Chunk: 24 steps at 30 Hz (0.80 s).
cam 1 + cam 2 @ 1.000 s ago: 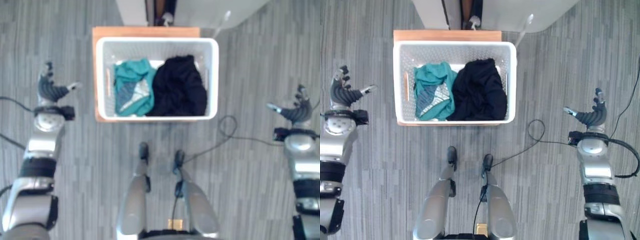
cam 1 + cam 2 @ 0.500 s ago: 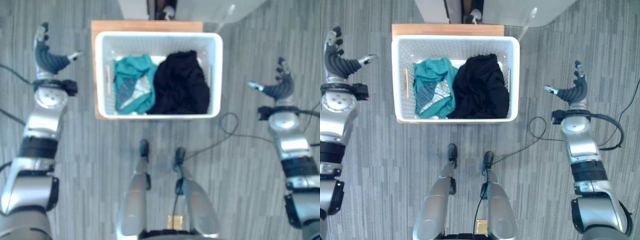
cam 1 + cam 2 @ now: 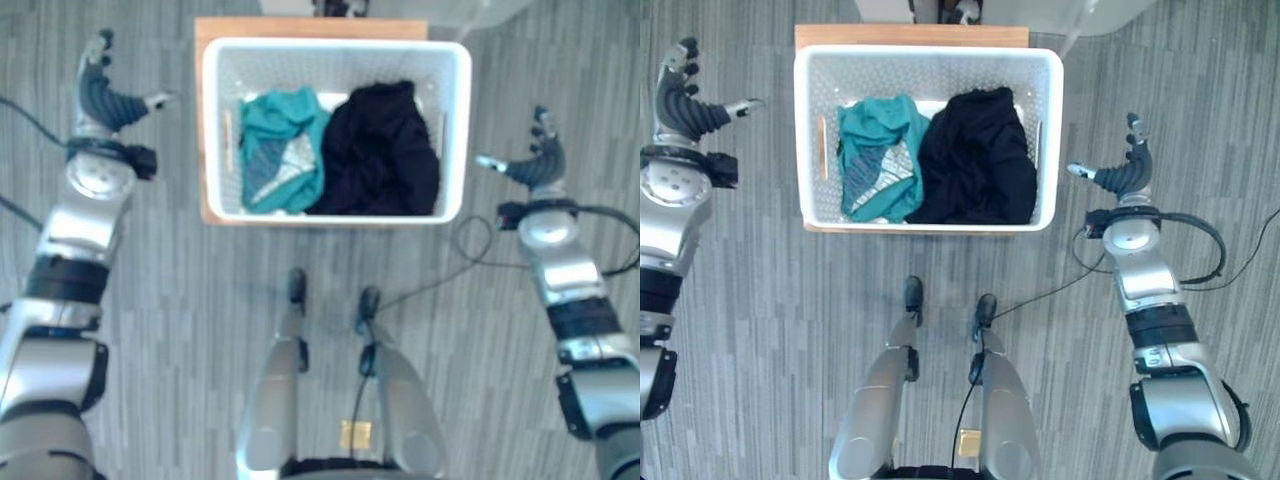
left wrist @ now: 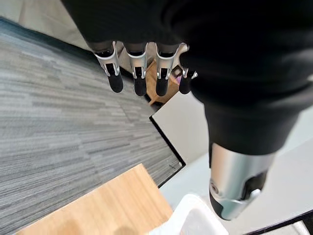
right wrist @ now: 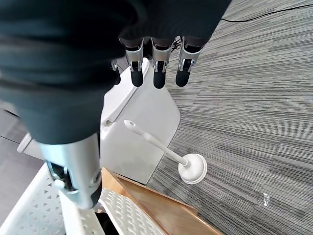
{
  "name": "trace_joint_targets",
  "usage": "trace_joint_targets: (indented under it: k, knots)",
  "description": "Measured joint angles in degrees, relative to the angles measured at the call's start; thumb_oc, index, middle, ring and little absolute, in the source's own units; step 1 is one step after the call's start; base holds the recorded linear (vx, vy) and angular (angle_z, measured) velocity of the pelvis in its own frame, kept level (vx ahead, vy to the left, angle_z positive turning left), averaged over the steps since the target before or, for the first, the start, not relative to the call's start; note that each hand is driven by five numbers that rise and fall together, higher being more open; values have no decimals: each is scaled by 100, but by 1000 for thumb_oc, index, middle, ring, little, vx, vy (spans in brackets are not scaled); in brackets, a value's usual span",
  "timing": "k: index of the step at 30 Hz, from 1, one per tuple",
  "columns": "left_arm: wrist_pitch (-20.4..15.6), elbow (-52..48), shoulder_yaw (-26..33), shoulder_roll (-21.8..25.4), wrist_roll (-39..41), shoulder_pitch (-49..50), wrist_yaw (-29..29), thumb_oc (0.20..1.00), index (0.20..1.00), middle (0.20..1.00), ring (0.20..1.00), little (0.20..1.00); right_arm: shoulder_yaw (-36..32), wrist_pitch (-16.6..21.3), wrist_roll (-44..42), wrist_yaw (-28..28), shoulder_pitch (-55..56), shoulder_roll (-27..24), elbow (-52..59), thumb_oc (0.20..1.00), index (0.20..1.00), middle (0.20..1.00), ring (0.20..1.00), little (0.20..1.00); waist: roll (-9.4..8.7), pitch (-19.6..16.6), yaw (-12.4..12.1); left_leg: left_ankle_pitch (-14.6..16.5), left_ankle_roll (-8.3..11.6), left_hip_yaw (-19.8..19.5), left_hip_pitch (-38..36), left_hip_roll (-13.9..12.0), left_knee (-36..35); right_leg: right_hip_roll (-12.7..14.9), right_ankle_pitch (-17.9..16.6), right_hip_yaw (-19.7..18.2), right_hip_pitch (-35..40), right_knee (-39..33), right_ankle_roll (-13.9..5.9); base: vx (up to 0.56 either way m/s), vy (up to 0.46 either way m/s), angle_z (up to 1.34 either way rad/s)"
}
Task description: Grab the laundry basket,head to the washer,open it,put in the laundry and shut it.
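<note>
Left hand [image 3: 685, 95]: spread wide and empty, raised off the basket's left side, thumb pointing toward it, well apart from the rim.
Basket [image 3: 930, 62]: white, sitting on a raised wooden stand, straight ahead between the two hands.
Laundry: a teal garment [image 3: 875, 160] on the left, a black garment [image 3: 975, 160] on the right, both inside the basket.
Right hand [image 3: 1120, 175]: also wide and empty, near the basket's right wall but not touching.
Step in hand: reaching to grab the basket. I'd bring both hands in level and together, fingers under the rim at the side slots, so the basket lifts without tipping.
Wrist views: the left one shows the stand's corner against the wall base; the right one shows a white brush [image 5: 168, 154] standing on the floor beyond the basket, barely seen from above.
</note>
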State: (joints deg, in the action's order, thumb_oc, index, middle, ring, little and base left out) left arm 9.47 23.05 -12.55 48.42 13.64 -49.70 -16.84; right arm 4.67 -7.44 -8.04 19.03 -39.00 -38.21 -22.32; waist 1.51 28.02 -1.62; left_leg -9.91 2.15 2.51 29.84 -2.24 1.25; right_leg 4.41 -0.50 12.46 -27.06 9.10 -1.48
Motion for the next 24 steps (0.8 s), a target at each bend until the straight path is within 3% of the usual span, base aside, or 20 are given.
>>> trace_joint_targets:
  k: [4,8,10,14,24]
  knots:
    - [56,-27,-282,5,414,-47,225,1000,1000,1000,1000,1000,0,-40,9,-7,16,-1,-51,1000,1000,1000,1000,1000,9,-3,-5,-23,-7,-1,8,17,-1,44,88,2,-100,195,2,-7,-2,1]
    - [93,-192,-1067,115,1347,-380,473,1000,1000,1000,1000,1000,31,-158,16,-32,108,0,-182,1000,1000,1000,1000,1000,49,-6,-35,-41,-15,-15,7,25,-1,62,121,19,-119,275,5,-10,-9,2]
    - [20,-679,-1801,626,1782,-655,493,1000,1000,1000,1000,1000,74,-161,15,-39,162,-13,-240,1000,1000,1000,1000,1000,85,1,-31,-49,-18,-19,7,29,0,66,121,24,-121,290,4,0,0,0]
    - [-148,-1018,-1843,778,1993,-692,496,1000,1000,1000,1000,1000,90,-160,16,-53,259,-10,-239,1000,1000,1000,1000,1000,239,-8,-41,-50,-19,-12,-28,47,5,92,147,16,-120,360,-5,0,0,0]
    - [-157,-974,-1864,579,1842,-691,601,1000,1000,1000,1000,1000,81,-92,27,-57,432,-18,-126,1000,1000,1000,1000,1000,292,-12,-33,-58,-22,8,4,94,32,199,395,-35,-417,922,25,-3,-2,1]
